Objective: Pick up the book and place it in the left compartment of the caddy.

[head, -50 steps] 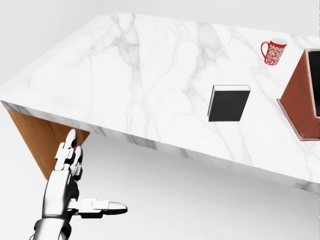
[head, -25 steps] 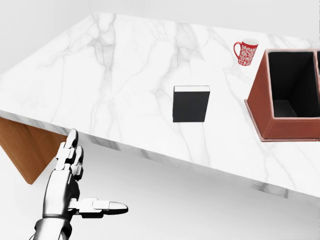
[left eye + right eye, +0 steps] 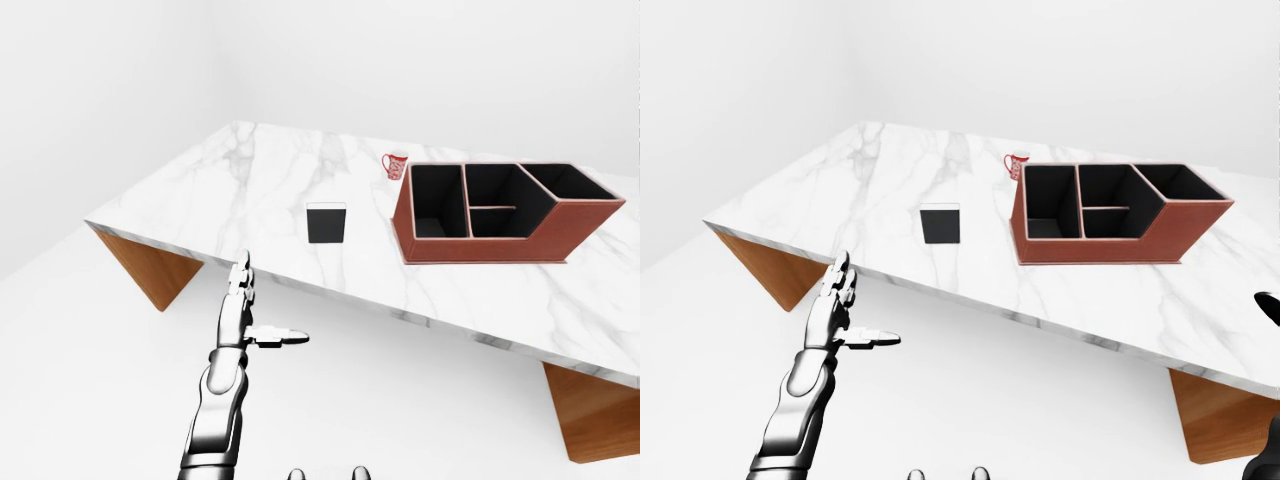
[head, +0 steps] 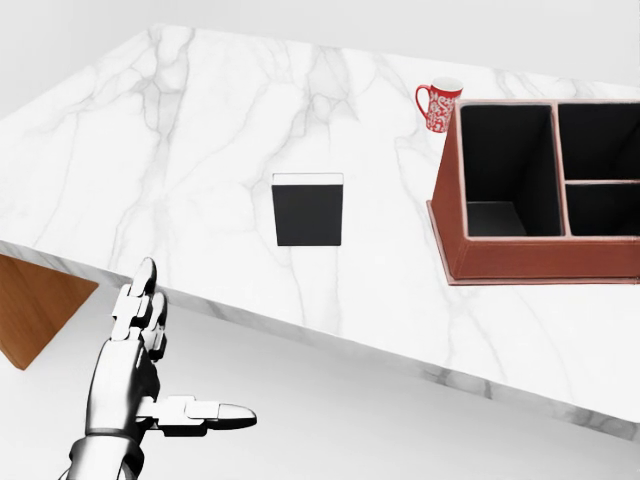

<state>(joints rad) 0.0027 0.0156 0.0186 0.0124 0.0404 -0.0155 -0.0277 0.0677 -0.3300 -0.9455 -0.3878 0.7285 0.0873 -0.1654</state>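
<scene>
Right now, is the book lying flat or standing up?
Standing up: the book rests upright on the table, left of the caddy.

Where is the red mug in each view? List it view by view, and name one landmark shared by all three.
Left-eye view: the red mug stands upper centre, just left of the caddy's top-left corner.
Head view: upper right of centre, at the caddy's top-left corner.
Right-eye view: small, upper centre, just left of the caddy's top-left corner.
Shared landmark: the black book, standing up on the marble table, below and left of the mug in every view.

Bare marble around book; caddy well right.
</scene>
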